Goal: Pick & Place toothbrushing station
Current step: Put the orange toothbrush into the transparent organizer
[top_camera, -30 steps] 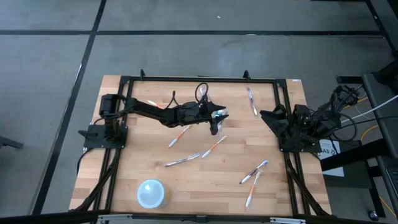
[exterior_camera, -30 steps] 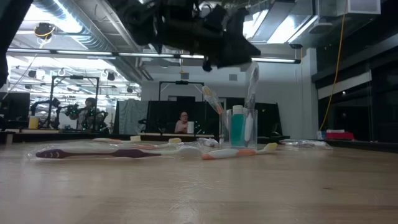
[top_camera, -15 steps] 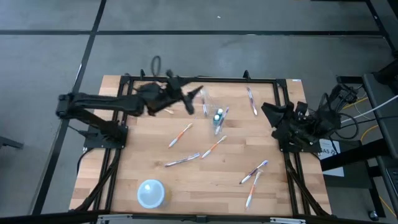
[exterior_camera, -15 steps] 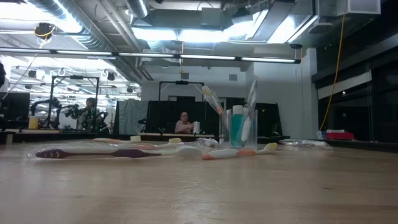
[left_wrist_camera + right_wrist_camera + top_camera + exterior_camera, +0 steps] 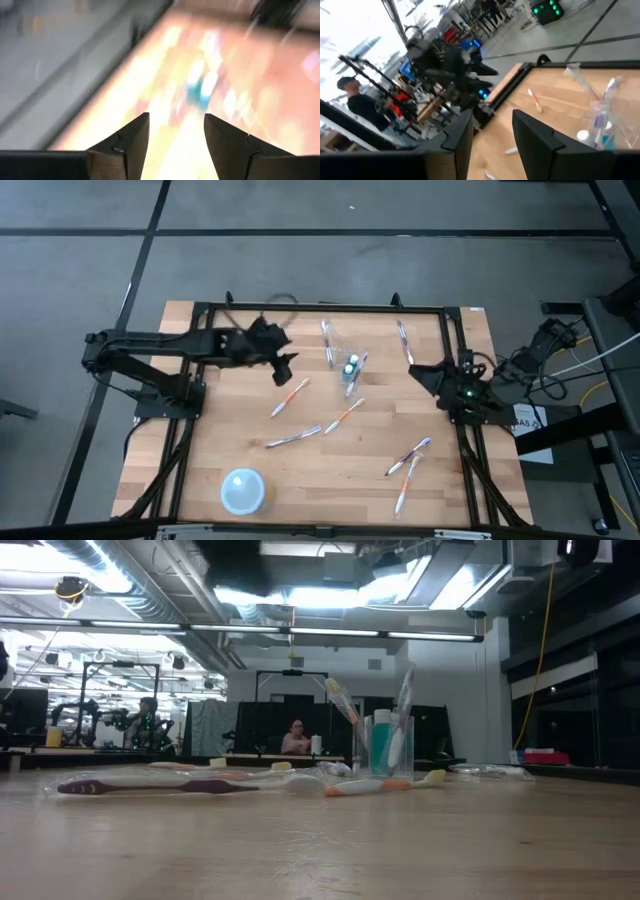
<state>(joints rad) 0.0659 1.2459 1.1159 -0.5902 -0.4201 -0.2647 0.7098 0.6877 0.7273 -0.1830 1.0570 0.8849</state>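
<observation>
The clear plastic cup (image 5: 350, 367) stands upright on the table's far middle and holds the teal tube (image 5: 381, 743) and a few white toothbrushes (image 5: 403, 700). It also shows in the right wrist view (image 5: 600, 122). More toothbrushes lie flat on the wood: (image 5: 290, 395), (image 5: 343, 415), (image 5: 293, 438), (image 5: 408, 455), (image 5: 404, 340). My left gripper (image 5: 284, 368) is open and empty, left of the cup; its wrist view (image 5: 175, 120) is blurred. My right gripper (image 5: 425, 373) is open and empty at the table's right side (image 5: 492, 117).
A pale blue round bowl (image 5: 243, 490) sits near the front edge, left of centre. A black frame (image 5: 320, 308) runs around the table. In the low view, toothbrushes (image 5: 150, 785) lie in the foreground. A person (image 5: 357, 102) stands beyond the table.
My left gripper has drawn up and away from the cup toward the table's left, leaving the low view. The cup stays put with a toothbrush standing in it. My right arm has shifted a little toward the table.
</observation>
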